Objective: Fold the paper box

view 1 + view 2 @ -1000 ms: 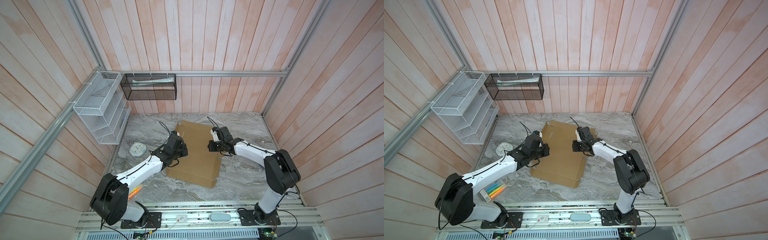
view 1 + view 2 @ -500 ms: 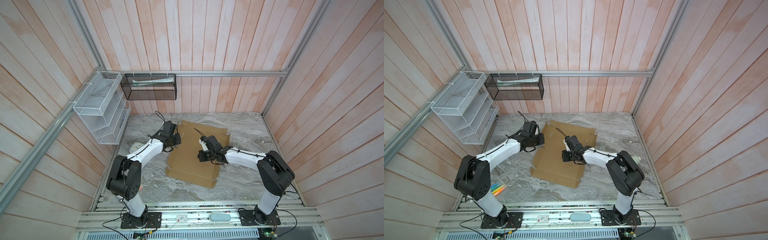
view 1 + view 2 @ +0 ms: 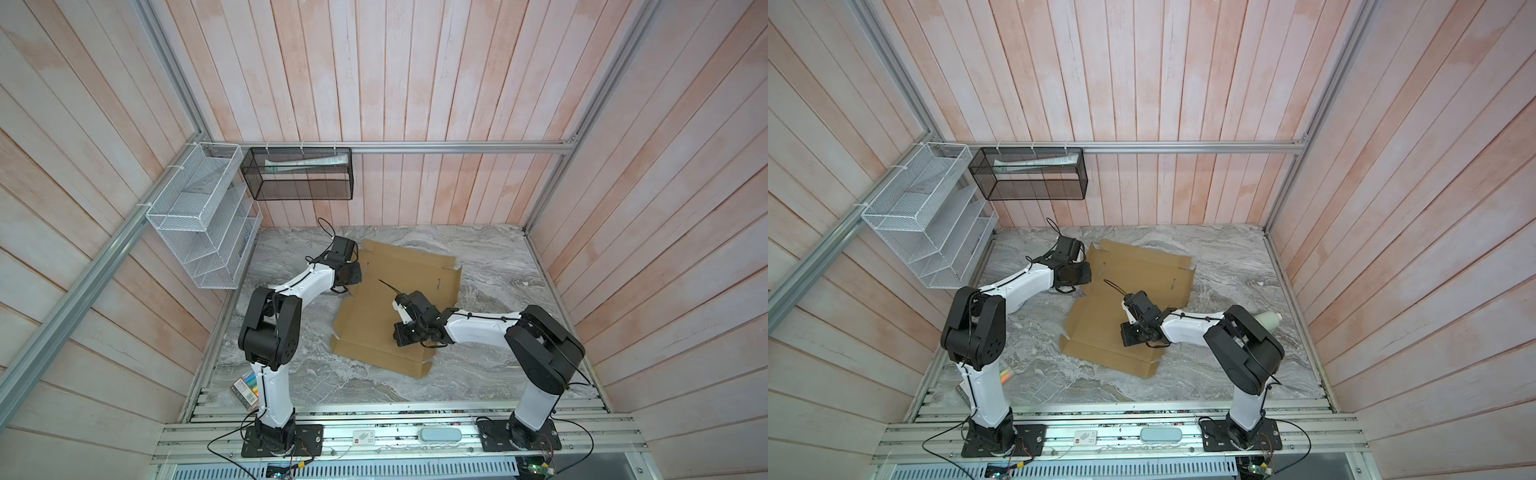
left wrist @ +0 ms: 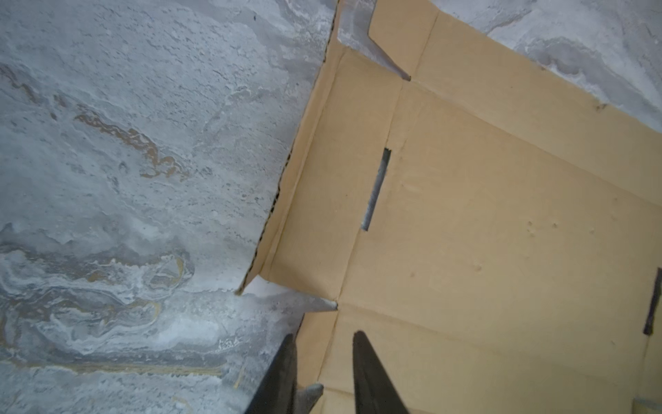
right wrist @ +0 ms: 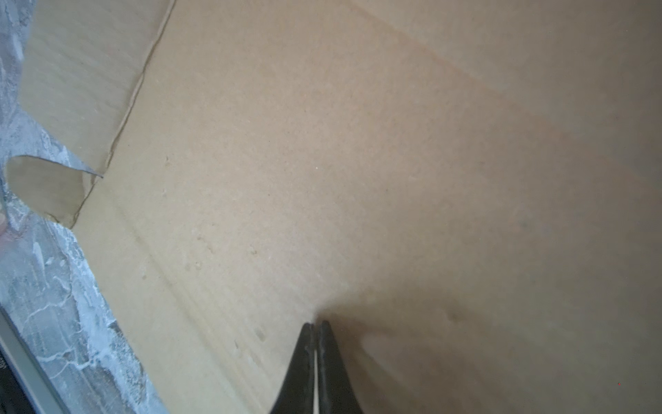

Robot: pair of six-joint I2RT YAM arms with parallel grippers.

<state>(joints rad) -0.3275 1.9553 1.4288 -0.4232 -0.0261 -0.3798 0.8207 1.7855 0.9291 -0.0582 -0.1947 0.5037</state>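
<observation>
At worktop (image 3: 490, 266) centre, we see paper box (image 3: 374, 324) almost flat, only far-left side flap (image 4: 304, 186) slightly raised. Left fingers (image 4: 284, 362) spread, straddling left edge; right fingers (image 5: 306, 344) pressed together, tips on panel. We judge folding barely begun; walls, lid not yet formed.

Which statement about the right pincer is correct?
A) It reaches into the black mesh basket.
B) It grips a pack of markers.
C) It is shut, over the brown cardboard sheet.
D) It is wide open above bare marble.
C: in the right wrist view the right pincer has its tips closed together, and the paper box fills the view beneath it.
</observation>
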